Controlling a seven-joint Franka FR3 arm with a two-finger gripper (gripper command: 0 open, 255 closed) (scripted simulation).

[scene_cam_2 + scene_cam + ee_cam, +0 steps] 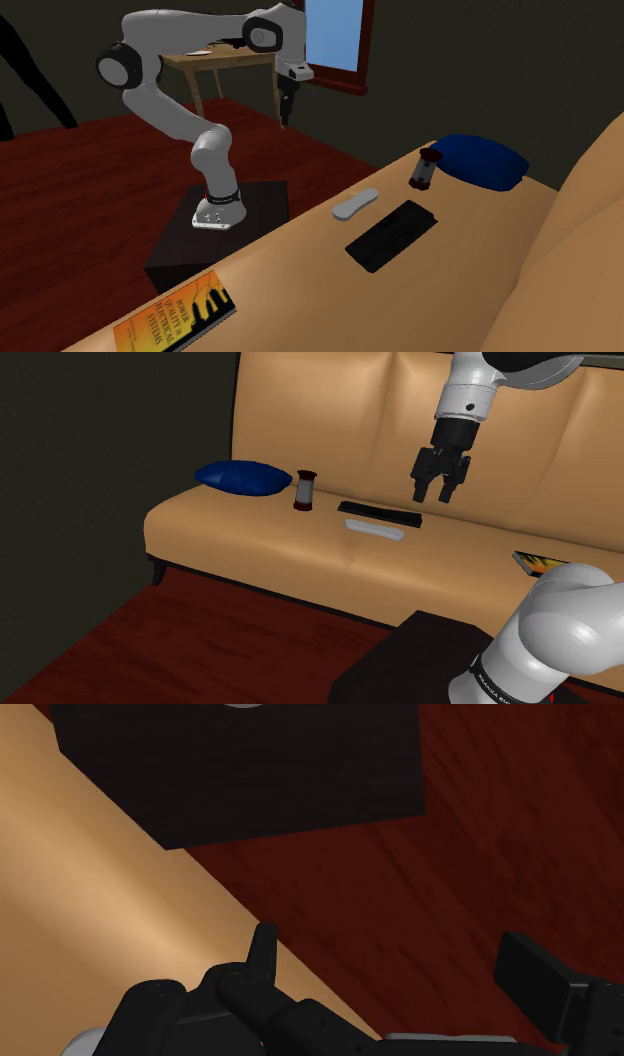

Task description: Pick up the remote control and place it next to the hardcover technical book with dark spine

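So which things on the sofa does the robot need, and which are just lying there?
For the job:
- grey remote
- book

Just lying about:
- blue pillow
- bottle
- flat black thing

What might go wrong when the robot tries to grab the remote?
The pale remote lies close beside a flat black slab, so the open fingers might catch that instead. The remote is thin and lies flat on the sofa, so it might slip out. A small can stands nearby and might get knocked.
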